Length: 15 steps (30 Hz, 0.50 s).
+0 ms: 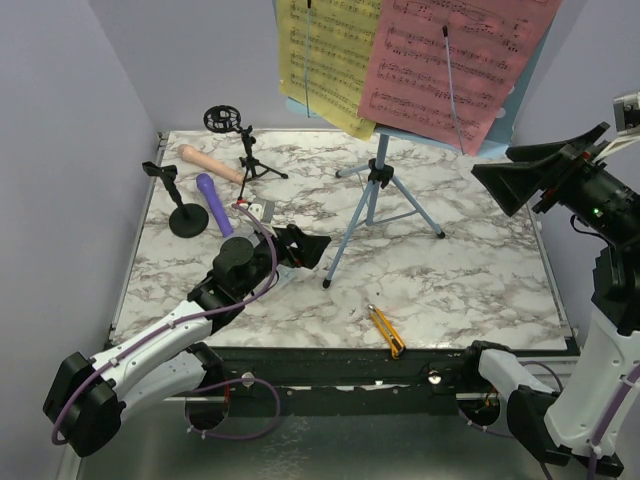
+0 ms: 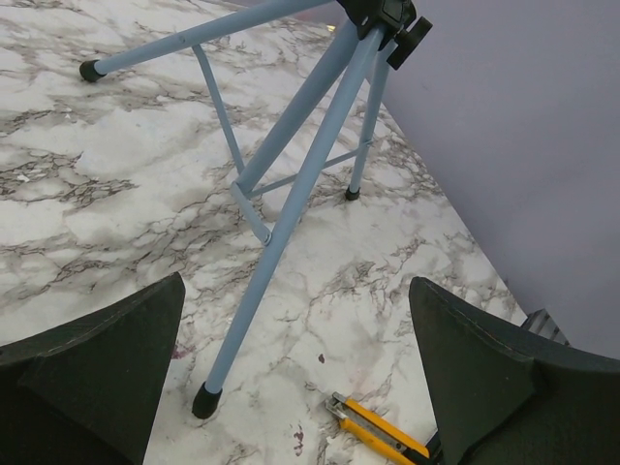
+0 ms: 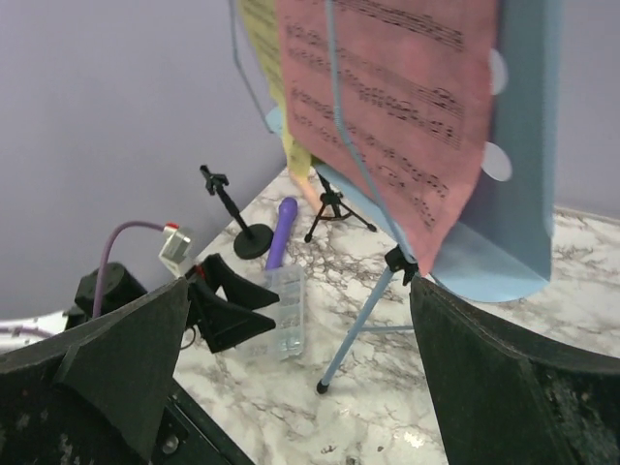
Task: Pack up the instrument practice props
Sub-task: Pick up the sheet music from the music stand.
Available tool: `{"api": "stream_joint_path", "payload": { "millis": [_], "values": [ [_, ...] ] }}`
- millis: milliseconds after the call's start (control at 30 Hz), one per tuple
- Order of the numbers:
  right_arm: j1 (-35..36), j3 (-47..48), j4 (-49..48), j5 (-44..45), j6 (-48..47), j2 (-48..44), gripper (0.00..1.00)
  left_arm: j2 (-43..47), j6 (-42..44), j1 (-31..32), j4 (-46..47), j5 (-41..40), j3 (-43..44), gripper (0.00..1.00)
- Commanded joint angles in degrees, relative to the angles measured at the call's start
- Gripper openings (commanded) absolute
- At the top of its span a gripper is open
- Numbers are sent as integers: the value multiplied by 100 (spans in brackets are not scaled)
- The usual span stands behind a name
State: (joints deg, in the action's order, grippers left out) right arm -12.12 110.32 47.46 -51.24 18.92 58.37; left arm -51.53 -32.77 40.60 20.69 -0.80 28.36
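Music rack (image 1: 378,180): stands near the middle of the table (image 1: 480,290) on three spread legs, so it stays up.
Pages: pink page (image 1: 455,60) and yellow page (image 1: 325,55) lean on the rack, held by thin wires.
Left gripper (image 1: 305,250): wide open, holding nothing, low, just left of the rack's front leg.
Right gripper (image 1: 535,170): wide open, holding nothing, high by the right edge, facing the pages.
Purple microphone (image 1: 214,203): lies toward the far left corner, near the left gripper.
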Motion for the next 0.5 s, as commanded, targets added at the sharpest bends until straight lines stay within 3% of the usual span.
{"api": "stream_joint_path", "payload": {
  "millis": [0,333,467],
  "values": [
    [-33,-358,-237,922,797,14,99,108,-1,-18,-30,-122,-24,99],
    [-29,-1217,-1232,-98,1328,177,99,121,-1,-22,-30,-158,-50,99],
    [-28,-1193,-1433,-8,1331,294,99,188,4,-31,-34,-185,-97,99]
  ]
}}
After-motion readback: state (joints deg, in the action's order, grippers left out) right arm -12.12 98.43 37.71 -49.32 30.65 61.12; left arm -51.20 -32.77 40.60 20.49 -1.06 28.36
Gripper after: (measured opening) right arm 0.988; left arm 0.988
